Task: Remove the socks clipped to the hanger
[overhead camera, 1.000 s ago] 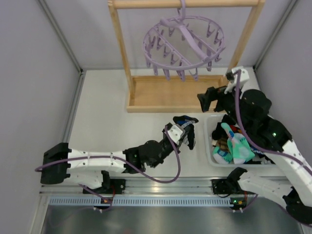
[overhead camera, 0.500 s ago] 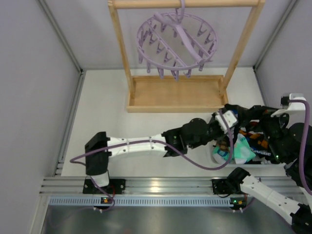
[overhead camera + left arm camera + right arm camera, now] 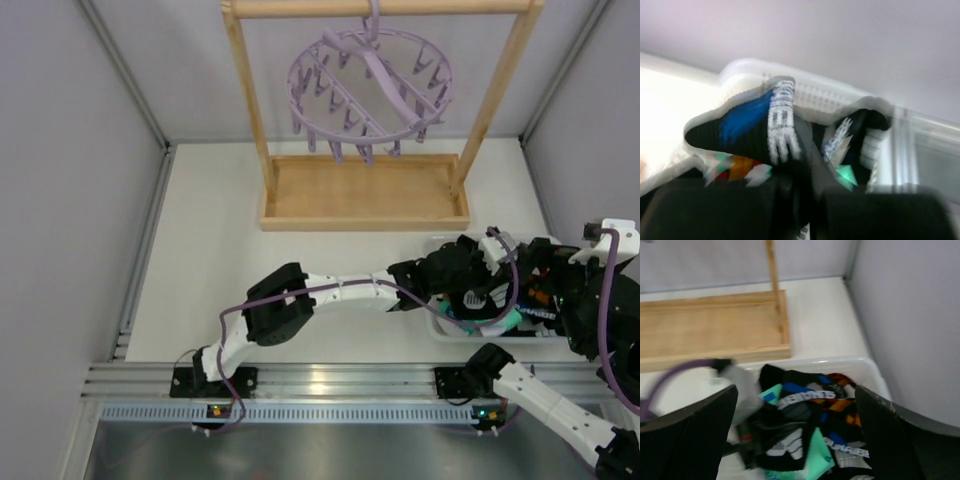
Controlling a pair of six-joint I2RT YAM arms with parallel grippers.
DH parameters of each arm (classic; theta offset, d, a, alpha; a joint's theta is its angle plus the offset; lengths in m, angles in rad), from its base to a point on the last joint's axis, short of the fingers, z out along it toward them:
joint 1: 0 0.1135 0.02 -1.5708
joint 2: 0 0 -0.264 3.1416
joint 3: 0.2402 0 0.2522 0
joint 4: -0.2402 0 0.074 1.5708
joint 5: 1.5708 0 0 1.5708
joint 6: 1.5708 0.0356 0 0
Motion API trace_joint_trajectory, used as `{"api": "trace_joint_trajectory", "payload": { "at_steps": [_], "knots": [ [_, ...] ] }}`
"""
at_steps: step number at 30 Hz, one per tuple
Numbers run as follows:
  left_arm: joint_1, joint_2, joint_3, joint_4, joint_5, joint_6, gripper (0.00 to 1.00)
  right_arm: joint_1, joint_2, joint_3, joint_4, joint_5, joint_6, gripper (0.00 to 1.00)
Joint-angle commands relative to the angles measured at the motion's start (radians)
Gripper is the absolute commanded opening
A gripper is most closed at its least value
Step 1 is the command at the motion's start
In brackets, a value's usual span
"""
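Pinches a black sock [image 3: 752, 132] tight in the left gripper [image 3: 802, 200], directly over the bin [image 3: 840, 95]; holds the right gripper [image 3: 797, 435] wide open, empty, alongside.

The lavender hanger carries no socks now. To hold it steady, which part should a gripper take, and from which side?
Probably the near arc of the hanger ring, in a gap between two dangling pegs, coming from the front. The thin rim suits a two-finger pinch, and the wooden rack posts block its left and right.

grey walls [image 3: 80, 200] around white table [image 3: 210, 260] with wooden rack [image 3: 360, 192].
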Motion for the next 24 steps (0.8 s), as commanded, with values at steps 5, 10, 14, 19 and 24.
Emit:
{"api": "trace_joint_trajectory", "payload": {
  "at_steps": [5,10,14,19,24],
  "knots": [
    [-0.010,0.222,-0.040,-0.293,0.077,-0.101,0.00,0.017,0.018,-0.051,0.251,-0.227,0.065,0.96],
    [-0.001,0.222,-0.071,-0.291,0.080,-0.123,0.00,0.018,0.026,-0.037,0.256,-0.233,0.064,0.96],
    [-0.001,0.178,-0.083,-0.293,0.055,-0.114,0.01,0.018,0.027,-0.012,0.250,-0.230,0.064,0.96],
    [0.001,0.118,-0.098,-0.293,0.023,-0.112,0.39,0.018,0.031,0.014,0.224,-0.220,0.053,0.99],
    [0.001,0.043,-0.125,-0.290,-0.049,-0.132,0.81,0.018,0.032,0.034,0.219,-0.204,0.050,0.99]
  ]
}}
